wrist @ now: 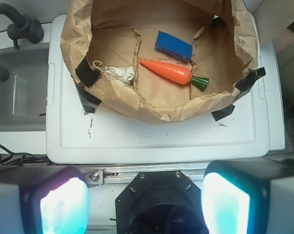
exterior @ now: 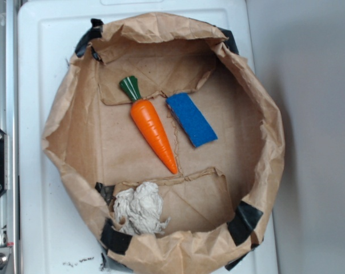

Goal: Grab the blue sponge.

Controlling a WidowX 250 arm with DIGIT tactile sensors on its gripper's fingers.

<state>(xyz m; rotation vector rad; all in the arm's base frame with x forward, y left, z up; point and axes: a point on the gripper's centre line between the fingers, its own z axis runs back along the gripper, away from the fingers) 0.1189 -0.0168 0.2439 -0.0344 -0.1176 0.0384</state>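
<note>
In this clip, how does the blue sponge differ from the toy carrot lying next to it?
The blue sponge is a flat, matte rectangle; the toy carrot is a glossy cone tapering to a point.
The sponge is one colour, blue; the carrot is orange with a green top.
The sponge is clearly shorter than the carrot.
Both lie side by side, apart, on the floor of the paper-lined bin, slanted the same way in the exterior view.

The exterior view looks almost straight down, fairly close, into the brown paper basin (exterior: 69, 120) on the white bench (exterior: 41, 51). The wrist view sits farther back, looking obliquely forward past the blurred jaws at its lower edge, seemingly from the exterior view's left side. Both show the basin's floor and the carrot (exterior: 154, 130) (wrist: 169, 72).
</note>
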